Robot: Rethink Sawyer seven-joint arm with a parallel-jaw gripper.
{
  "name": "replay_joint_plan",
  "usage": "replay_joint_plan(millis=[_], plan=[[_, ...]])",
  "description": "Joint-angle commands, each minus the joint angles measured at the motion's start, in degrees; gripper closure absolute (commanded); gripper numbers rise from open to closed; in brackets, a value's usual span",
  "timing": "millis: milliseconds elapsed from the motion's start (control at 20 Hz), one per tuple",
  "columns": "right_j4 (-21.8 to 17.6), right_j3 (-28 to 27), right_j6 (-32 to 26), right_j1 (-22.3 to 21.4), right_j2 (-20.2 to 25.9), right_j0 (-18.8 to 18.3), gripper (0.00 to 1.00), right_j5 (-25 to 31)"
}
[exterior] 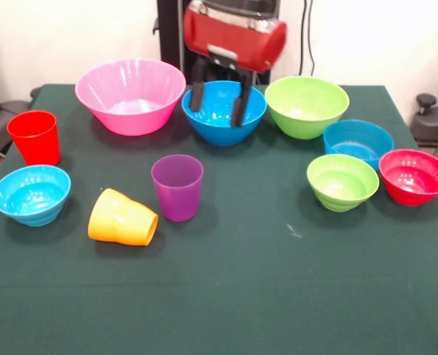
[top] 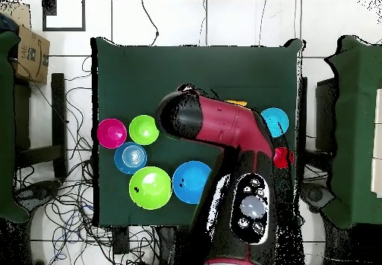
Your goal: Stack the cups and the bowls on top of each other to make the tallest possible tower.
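My gripper [exterior: 217, 103] is open and empty, its two black fingers [exterior: 197, 96] hanging high over the middle of the table, in front of the mid-sized blue bowl [exterior: 224, 117] at the table's far side. The big pink bowl [exterior: 130, 96] stands left of it and the mid-sized lime green bowl [exterior: 306, 106] right of it. The small blue [exterior: 358, 139], lime green [exterior: 342, 181] and red [exterior: 415, 176] bowls cluster at the right. The red cup [exterior: 34, 137] and light blue bowl [exterior: 31, 194] stand at the left. The purple cup [exterior: 177, 187] is upright in the middle. The orange cup [exterior: 122, 218] lies on its side.
All of it rests on a dark green table [exterior: 278, 296]. In the overhead view the red arm [top: 224, 128] covers the pink bowl, the purple cup and the gripper. Cables lie on the floor round the table.
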Motion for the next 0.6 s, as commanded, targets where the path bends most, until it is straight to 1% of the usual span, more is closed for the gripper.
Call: replay_joint_plan(millis=[50, 250, 350, 600], plan=[[-2.22, 4.87, -4.85, -2.28, 5.22, -4.59, 0.0, 8.23], [-3.55, 5.99, -8.48, -3.18, 7.07, -8.19, 0.0, 7.7], [-4.21, 6.65, -9.2, -3.43, 7.8, -9.46, 0.0, 7.01], [-5.53, 7.45, -9.05, -3.47, 8.98, -10.71, 0.0, 5.72]])
